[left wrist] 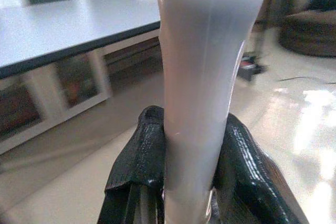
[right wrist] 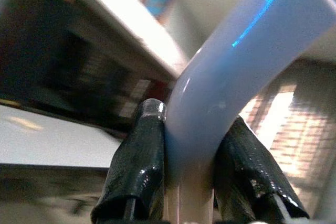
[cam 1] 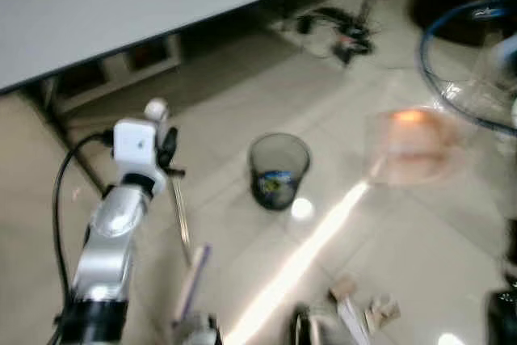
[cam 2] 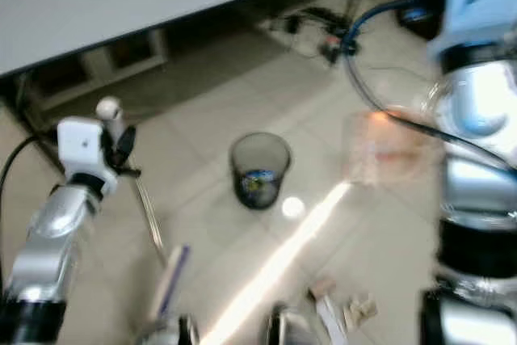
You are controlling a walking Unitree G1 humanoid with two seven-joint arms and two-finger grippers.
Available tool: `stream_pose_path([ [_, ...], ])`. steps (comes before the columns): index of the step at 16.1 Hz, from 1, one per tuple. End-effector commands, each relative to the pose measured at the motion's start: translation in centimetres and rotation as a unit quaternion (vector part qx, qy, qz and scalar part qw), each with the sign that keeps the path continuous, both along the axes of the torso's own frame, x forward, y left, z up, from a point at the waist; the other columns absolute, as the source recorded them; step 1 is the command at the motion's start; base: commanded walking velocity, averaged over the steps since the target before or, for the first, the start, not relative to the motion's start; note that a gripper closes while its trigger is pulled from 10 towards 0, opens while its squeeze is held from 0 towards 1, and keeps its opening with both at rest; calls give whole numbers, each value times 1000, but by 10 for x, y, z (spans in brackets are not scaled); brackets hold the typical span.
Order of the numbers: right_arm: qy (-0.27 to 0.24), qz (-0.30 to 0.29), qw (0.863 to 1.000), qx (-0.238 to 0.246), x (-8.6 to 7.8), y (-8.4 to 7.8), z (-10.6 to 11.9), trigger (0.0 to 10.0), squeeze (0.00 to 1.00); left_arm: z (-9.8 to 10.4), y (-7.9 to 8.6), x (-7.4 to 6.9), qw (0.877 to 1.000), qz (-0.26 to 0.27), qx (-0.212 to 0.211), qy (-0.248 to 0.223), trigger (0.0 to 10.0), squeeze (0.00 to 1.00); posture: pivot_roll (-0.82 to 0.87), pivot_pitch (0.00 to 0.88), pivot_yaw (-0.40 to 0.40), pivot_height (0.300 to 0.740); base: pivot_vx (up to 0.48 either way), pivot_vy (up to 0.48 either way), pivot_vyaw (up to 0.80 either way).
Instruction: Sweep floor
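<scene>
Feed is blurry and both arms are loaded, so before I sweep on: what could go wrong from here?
1. The trash bin stands unsecured mid-floor; the broom handle held by the left gripper could knock it over.
2. Cables by the desk might snag.
3. Debris lies at the robot's feet and could be trodden on.

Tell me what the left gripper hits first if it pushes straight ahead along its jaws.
Probably the grey table: beyond the left gripper, shut on the white handle, it lies ahead, though depth is unclear.
</scene>
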State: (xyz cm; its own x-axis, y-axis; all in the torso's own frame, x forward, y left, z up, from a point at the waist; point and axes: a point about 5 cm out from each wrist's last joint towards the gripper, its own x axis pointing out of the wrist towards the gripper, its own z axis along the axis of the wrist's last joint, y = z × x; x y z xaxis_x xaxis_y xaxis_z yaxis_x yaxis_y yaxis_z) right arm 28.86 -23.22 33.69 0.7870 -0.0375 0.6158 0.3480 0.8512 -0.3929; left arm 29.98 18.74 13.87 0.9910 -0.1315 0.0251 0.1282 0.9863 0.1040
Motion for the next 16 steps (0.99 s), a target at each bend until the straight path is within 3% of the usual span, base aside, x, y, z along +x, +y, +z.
stream_pose_path([
  [1,-7,-20,1000,9,-11,-9,4,10000,0,3,-7,4,999,-29,8,-8,10000,0,-61,36,5,740,0,0,-725],
  [2,7,-34,998,51,-16,-18,-8,10000,0,3,-10,11,999,-38,21,-11,10000,0,-68,35,10,740,0,0,-744],
  [4,27,-52,995,83,-19,-24,-25,10000,0,6,-14,17,999,-43,25,-14,10000,0,-62,32,20,740,0,0,-762],
  [6,57,-67,988,128,-19,-25,-56,10000,0,9,-17,17,998,-51,21,-20,10000,0,-56,35,44,740,0,0,-794],
  [10,85,-70,984,141,-15,-12,-86,10000,0,0,-19,4,997,-72,11,-14,10000,0,-32,37,70,740,0,0,-800],
  [12,139,-58,966,209,-7,-4,-120,10000,0,-9,-20,5,999,-44,28,-2,10000,0,-24,43,19,740,0,0,-800],
  [16,188,-25,957,221,5,11,-146,10000,0,-8,-27,-2,999,-36,-3,-19,10000,0,-25,51,0,740,0,0,-800],
])
